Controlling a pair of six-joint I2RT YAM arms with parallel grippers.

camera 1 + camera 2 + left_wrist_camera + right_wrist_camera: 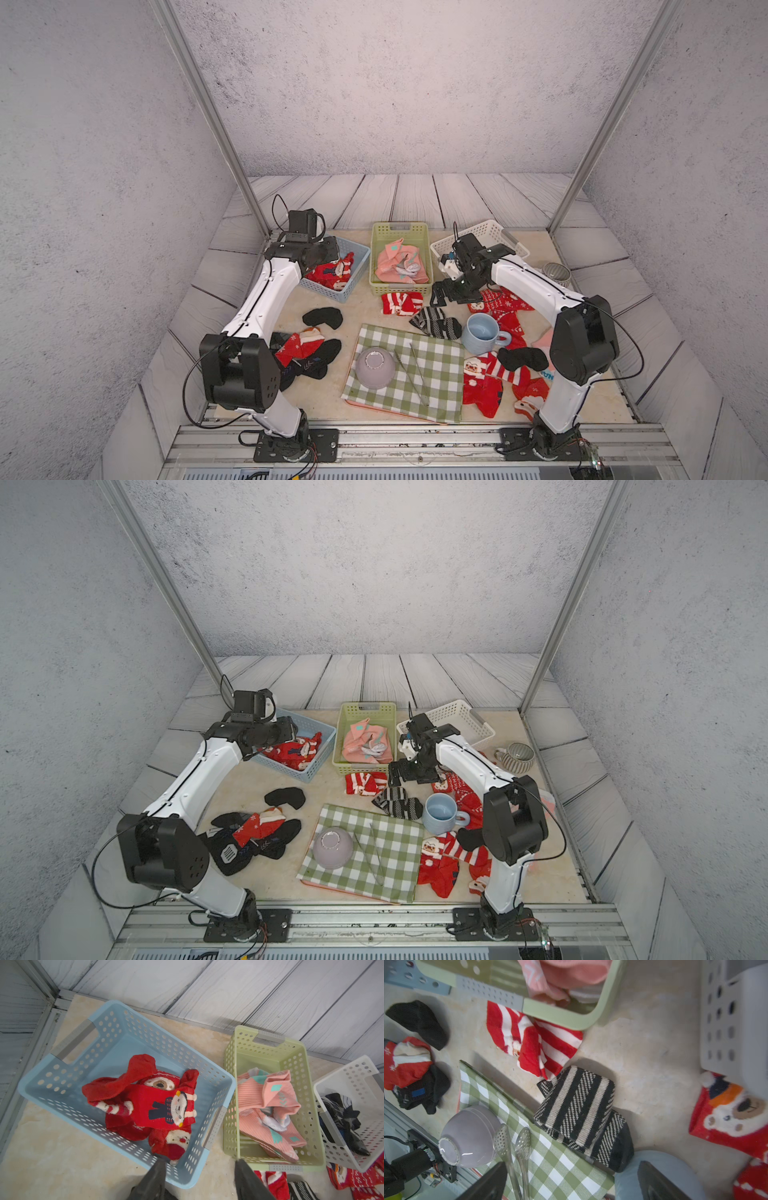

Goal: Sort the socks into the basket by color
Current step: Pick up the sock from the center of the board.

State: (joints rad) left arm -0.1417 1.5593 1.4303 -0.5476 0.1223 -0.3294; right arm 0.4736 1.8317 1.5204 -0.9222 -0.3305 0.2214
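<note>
front rail [415,434]: closest to me, with both arm bases bolted on it.
left gripper [199,1162]: fingers apart, nothing between them, over the near rim of the blue basket [68,1076].
red socks [158,1103]: heaped in the blue basket, fuzzy, with bear and santa faces.
left heap: a red snowflake sock [297,347] lies on black socks [326,353]; a lone black sock [323,318] sits just beyond.
pink socks [401,264]: ribbed with teal patches, in the green basket [419,237].
striped sock [436,324]: black and grey, overlapping the checked cloth [436,374], beside a red-and-white sock [401,303].
right gripper [572,1165]: jaws wide, empty, near the striped sock.
white basket [490,235]: the arm covers part of its inside in both top views; the left wrist view shows dark socks [345,1122], partly cut off.
right heap [482,384]: red socks, partly under the right arm; a pink piece [542,341] behind the elbow i can't make out.
</note>
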